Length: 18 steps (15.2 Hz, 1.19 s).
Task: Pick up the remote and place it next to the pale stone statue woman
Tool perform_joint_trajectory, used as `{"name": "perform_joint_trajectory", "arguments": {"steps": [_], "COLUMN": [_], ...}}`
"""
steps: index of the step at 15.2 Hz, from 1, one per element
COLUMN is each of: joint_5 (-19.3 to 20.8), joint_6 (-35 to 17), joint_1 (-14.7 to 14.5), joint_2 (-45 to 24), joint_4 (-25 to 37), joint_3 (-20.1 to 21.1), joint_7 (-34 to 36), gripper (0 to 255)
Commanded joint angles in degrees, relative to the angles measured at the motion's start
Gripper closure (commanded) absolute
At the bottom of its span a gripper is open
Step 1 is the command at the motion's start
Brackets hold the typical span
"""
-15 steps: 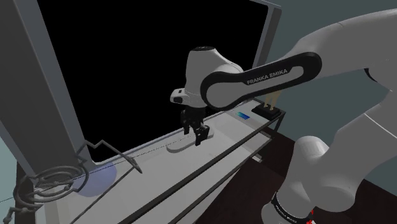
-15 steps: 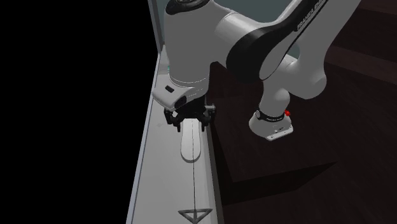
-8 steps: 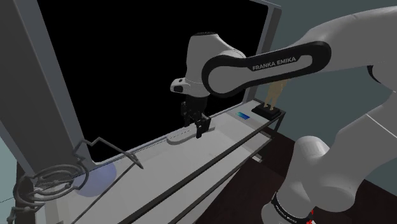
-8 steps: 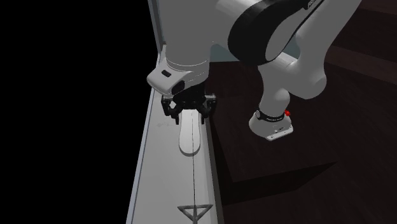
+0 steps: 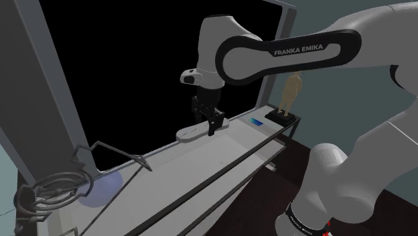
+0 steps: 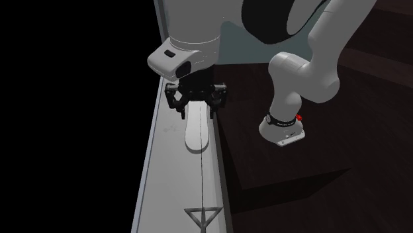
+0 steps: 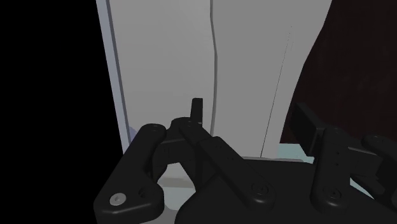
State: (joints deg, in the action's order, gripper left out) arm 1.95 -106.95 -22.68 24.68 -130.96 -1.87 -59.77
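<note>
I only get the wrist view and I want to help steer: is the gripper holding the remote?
Observer: Yes. In the second exterior view the gripper clasps the white remote near one end.
Operator: Where's the statue?
Observer: The tan statue stands on a dark base at the far end of the table, toward the shoulder view's right.
Operator: Anything near it?
Observer: A small blue thing lies beside that base.
</note>
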Motion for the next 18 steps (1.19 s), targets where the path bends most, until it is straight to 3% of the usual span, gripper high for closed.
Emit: {"name": "perform_joint_trajectory", "arguments": {"steps": [1, 18], "joint_5": [-0.1, -0.2], "joint_6": [1.6, 14.6], "joint_1": [-0.1, -0.1], "joint_2": [0.0, -1.1], "joint_4": [1.6, 15.7], "joint_3": [0.1, 0.3], "joint_7": [0.1, -0.2], "gripper": [255, 255]}}
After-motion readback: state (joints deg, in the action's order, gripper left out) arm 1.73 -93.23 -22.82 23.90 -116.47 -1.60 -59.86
